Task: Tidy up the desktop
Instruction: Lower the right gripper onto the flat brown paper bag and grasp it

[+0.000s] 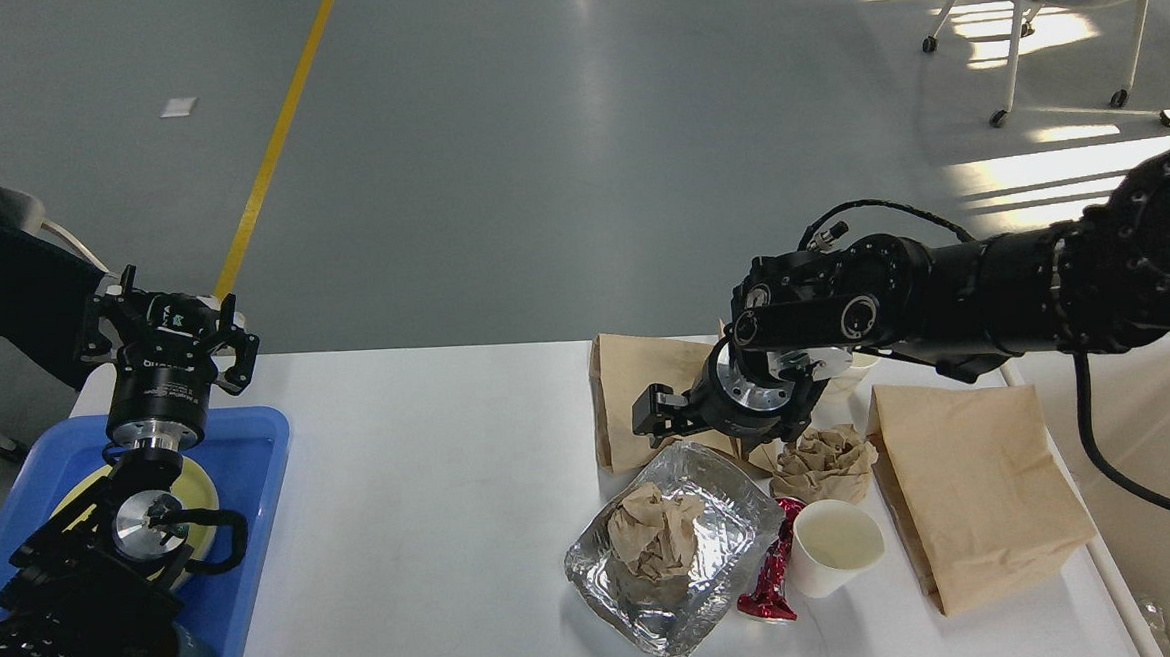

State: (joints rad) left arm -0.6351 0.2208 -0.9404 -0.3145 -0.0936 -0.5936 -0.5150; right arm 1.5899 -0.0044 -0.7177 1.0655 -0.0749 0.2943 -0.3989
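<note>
The white desk (434, 497) fills the lower view. On its left end sits a blue tray (253, 486); my left pincer (167, 330) stands spread above it. My right pincer (662, 417) hovers over a brown paper bag (638, 386); its state I cannot tell.

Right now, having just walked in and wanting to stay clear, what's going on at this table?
A two-armed robot is tidying the desktop. Its right gripper hangs empty above a brown paper bag, beside a foil tray holding crumpled paper. The left gripper is raised over the blue tray, holding nothing.
</note>
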